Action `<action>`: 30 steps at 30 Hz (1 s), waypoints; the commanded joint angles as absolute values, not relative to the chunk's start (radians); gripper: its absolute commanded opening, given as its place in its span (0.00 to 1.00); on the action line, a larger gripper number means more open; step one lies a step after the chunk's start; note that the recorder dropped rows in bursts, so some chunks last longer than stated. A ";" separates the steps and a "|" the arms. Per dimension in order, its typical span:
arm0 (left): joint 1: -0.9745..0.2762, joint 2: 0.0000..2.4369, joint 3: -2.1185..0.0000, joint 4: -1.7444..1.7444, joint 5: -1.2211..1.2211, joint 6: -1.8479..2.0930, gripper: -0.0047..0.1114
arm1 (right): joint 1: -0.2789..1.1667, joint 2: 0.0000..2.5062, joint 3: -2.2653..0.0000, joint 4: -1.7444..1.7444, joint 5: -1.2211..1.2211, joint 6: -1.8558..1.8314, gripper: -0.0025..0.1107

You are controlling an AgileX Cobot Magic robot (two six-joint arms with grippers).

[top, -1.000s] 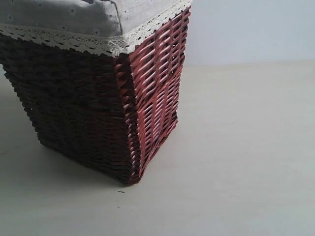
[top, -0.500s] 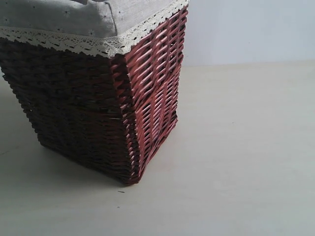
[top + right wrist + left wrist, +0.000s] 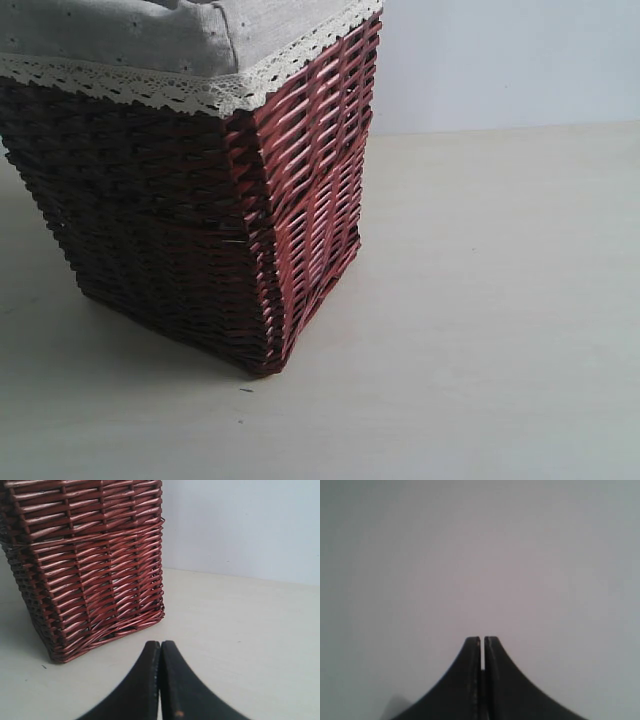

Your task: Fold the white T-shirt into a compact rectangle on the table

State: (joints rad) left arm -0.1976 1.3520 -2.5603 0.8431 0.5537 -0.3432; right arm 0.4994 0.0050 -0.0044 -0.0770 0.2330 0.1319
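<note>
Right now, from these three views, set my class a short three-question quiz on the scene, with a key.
1. True or false: the left tool grips cloth.
2. What stands on the table beyond the right tool? A a wicker basket; B a folded shirt; C a plate.
3. Fill in: the basket's cloth liner is edged with ____.
Key: 1 true; 2 A; 3 lace.
</note>
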 commanded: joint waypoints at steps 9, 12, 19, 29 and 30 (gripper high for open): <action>-0.196 1.344 -2.648 0.783 0.703 -0.338 0.04 | 0.501 0.000 0.000 -0.077 0.219 0.133 0.02; -0.196 1.376 -2.636 0.701 0.837 -0.281 0.04 | 0.501 0.000 0.000 -0.077 0.219 0.133 0.02; -0.196 1.478 -2.560 0.424 1.025 -0.182 0.04 | 0.501 0.000 0.000 -0.077 0.219 0.133 0.02; -0.196 1.546 -2.520 0.343 1.133 -0.070 0.04 | 0.501 0.000 0.000 -0.077 0.219 0.133 0.02; -0.196 1.546 -2.502 0.383 1.183 -0.075 0.04 | 0.501 0.000 0.000 -0.077 0.219 0.133 0.02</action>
